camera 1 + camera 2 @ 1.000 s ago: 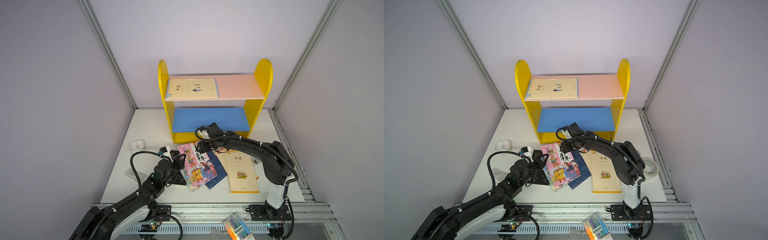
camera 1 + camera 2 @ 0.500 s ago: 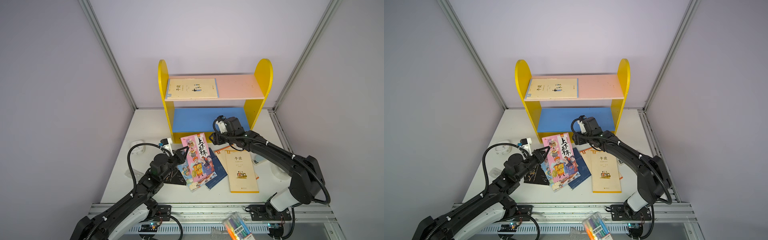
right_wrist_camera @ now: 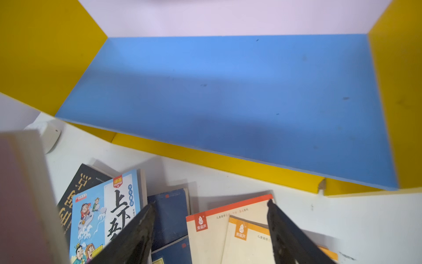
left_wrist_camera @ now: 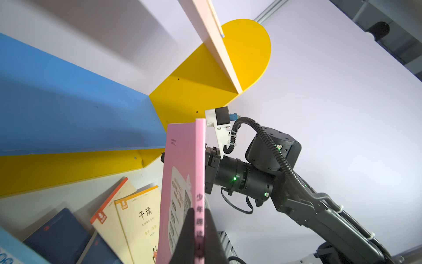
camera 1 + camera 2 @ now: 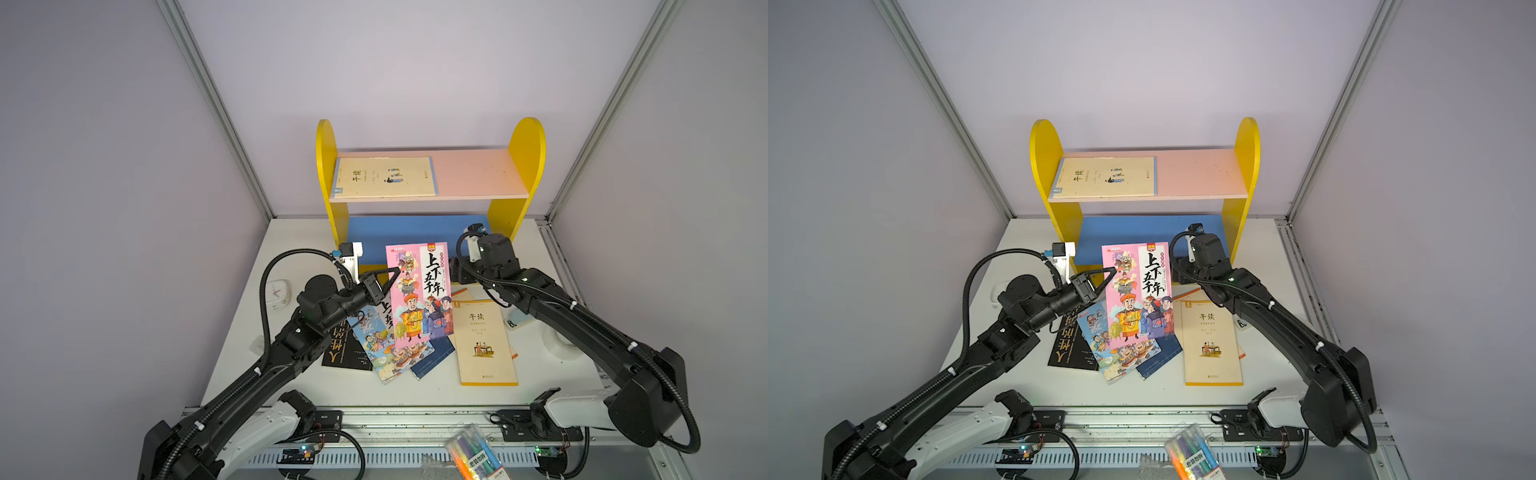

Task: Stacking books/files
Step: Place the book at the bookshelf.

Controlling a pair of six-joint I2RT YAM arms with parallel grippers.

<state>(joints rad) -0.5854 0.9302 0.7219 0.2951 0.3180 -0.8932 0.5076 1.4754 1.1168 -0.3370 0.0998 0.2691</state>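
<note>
My left gripper (image 4: 199, 230) is shut on the spine of a pink cartoon book (image 5: 419, 291), holding it upright above the table in front of the shelf; both top views show this, and the book (image 5: 1138, 291) hides part of the pile. On the table lie a black book with gold lettering (image 5: 345, 351), a blue cartoon book (image 5: 380, 347), a navy book (image 5: 434, 359) and cream books (image 5: 484, 340). Another cream book (image 5: 384, 176) lies on the top shelf. My right gripper (image 3: 211, 203) is open and empty, above the cream books (image 3: 228, 228), right of the pink book.
A yellow shelf unit (image 5: 525, 145) with a pink top board and a blue lower board (image 3: 228, 91) stands at the back. A white clock (image 5: 276, 293) sits at the left. A light-blue block (image 5: 517, 322) and a white roll (image 5: 557, 343) are at the right, a marker pack (image 5: 473, 455) in front.
My left gripper has raised the pink book off the pile and tipped it upright. My right gripper has left the book's top edge, drawn back to the right and opened wider.
</note>
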